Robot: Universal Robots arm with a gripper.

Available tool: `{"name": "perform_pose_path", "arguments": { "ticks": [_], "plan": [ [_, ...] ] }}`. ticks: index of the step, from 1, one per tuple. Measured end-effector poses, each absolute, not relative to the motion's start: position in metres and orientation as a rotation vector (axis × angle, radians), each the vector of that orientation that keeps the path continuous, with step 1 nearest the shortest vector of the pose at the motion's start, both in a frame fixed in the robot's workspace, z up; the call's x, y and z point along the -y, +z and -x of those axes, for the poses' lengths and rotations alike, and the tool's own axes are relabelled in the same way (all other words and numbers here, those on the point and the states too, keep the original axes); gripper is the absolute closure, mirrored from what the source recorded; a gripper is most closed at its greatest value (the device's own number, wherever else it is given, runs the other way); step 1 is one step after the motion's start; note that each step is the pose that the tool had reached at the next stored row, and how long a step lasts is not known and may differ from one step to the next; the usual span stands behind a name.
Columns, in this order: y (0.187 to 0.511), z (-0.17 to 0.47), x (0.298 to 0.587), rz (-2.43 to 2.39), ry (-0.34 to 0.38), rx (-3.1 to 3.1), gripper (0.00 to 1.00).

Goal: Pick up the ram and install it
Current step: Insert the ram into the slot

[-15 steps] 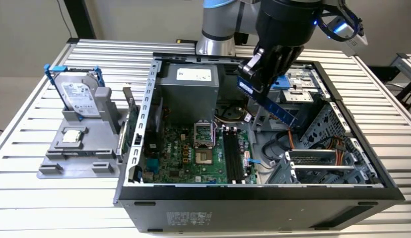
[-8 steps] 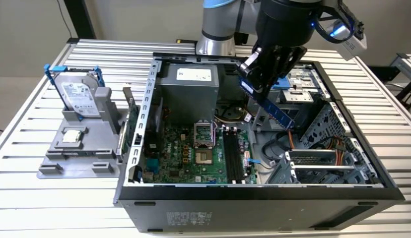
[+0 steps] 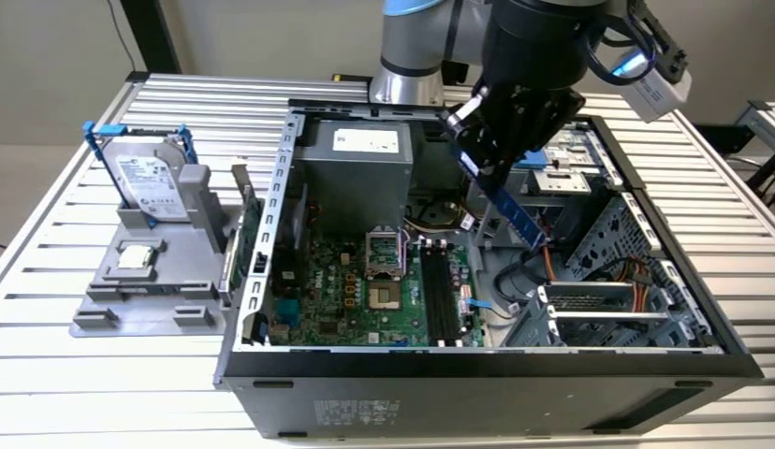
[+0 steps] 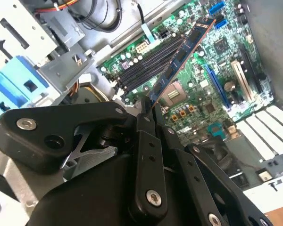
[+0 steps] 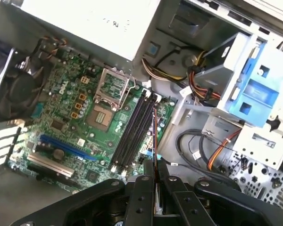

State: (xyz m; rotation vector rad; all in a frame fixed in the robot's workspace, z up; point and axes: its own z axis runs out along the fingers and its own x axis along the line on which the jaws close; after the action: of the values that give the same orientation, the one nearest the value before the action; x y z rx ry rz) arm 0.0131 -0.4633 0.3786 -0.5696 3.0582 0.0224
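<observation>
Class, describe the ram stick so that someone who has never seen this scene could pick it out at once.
Start at the open computer case, then find the black end effector above it. The ram is the thin blue stick clamped there, slanting down over the motherboard. Unlike the long black slots below, it hangs in the air, seated in nothing.

Matt black fingers [image 4: 146, 141] hold the ram [image 4: 181, 56], a thin blue-green board with dark chips, over a glossy green motherboard [image 3: 362, 290]. The case [image 3: 284, 178] is dull grey sheet metal; the counter [image 3: 63, 374] ribbed, brushed metal; the drive bracket [image 5: 254, 89] smooth blue plastic.
</observation>
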Motion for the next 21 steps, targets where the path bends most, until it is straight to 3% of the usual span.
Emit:
{"name": "perform_pose_path", "arguments": {
  "ticks": [21],
  "plan": [
    [0.3768,-0.0131,0.4633,0.054,0.014,-3.108,1.0]
  ]
}}
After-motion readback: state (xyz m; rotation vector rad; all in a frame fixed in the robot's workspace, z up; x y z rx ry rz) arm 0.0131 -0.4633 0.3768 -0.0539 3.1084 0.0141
